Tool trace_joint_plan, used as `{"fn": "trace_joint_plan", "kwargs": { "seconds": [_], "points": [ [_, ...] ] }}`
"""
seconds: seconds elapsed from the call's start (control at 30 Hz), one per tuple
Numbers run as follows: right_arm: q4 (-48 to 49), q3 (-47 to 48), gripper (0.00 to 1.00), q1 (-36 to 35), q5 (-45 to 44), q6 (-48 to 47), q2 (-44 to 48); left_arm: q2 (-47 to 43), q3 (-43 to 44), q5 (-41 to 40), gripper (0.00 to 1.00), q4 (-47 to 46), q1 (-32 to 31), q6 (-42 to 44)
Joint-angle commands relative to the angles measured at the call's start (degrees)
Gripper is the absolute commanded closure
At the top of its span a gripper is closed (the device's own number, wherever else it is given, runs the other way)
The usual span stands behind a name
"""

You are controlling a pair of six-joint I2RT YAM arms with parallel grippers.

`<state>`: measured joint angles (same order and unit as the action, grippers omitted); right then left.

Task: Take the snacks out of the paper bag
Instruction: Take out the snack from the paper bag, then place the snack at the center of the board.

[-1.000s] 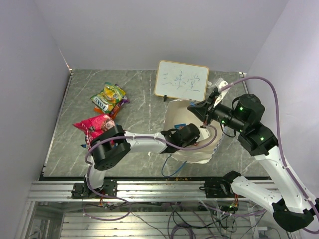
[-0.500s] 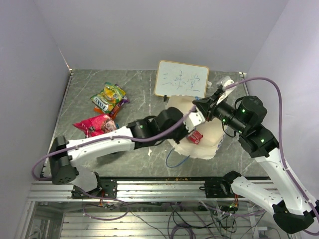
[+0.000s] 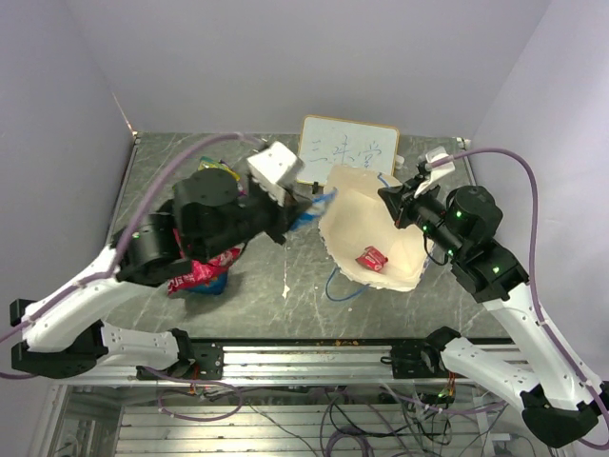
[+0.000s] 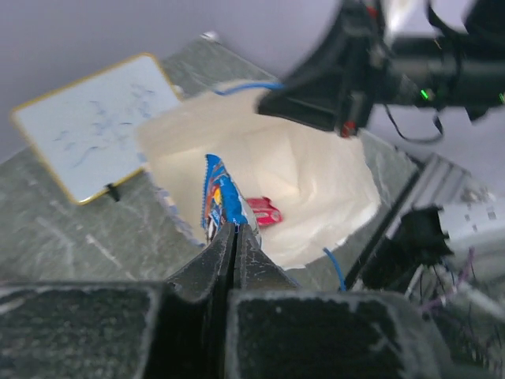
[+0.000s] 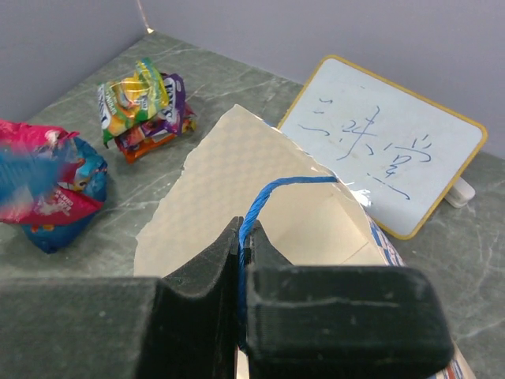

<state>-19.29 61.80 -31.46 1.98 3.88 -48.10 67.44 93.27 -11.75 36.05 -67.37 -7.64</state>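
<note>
The paper bag [image 3: 381, 224] lies open on the table, with a small red packet [image 3: 371, 258] inside. My left gripper [image 3: 306, 209] is shut on a blue snack packet [image 3: 321, 200] and holds it raised at the bag's left rim. In the left wrist view my gripper [image 4: 234, 227] pinches the blue packet [image 4: 219, 196] above the bag [image 4: 323, 170] and the red packet [image 4: 263, 212]. My right gripper [image 3: 392, 202] is shut on the bag's blue cord handle [image 5: 272, 189] and holds the mouth of the bag [image 5: 221, 197] up.
A pink-red packet [image 3: 198, 273] on a blue one [image 5: 55, 229] lies at the near left. A yellow-green and purple-orange pile [image 5: 142, 106] lies behind it. The white signboard [image 3: 347, 150] stands behind the bag. My left arm spans the table's left half.
My left gripper has come out of the bag and risen to the left with the blue packet. The bag's mouth now stands wider open and the red packet shows inside.
</note>
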Motion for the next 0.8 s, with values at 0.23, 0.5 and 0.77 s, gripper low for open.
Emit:
{"fn": "trace_joint_plan", "kwargs": {
  "seconds": [0.23, 0.5, 0.77],
  "points": [
    [-0.48, 1.98, 1.0, -0.05, -4.33, -2.89, -0.09, -0.2, 4.43, -52.79, 0.93, 27.27, 3.92, -18.29],
    [-1.23, 2.14, 1.0, 0.0, -4.97, -5.06, 0.39, -0.81, -8.85, -56.04, 0.93, 23.9, 18.33, -17.65],
    [-1.0, 1.95, 1.0, 0.0, -4.56, -6.25, 0.27, -6.32, -28.84, -53.26, 0.93, 0.85, 23.82, -2.81]
  ]
}}
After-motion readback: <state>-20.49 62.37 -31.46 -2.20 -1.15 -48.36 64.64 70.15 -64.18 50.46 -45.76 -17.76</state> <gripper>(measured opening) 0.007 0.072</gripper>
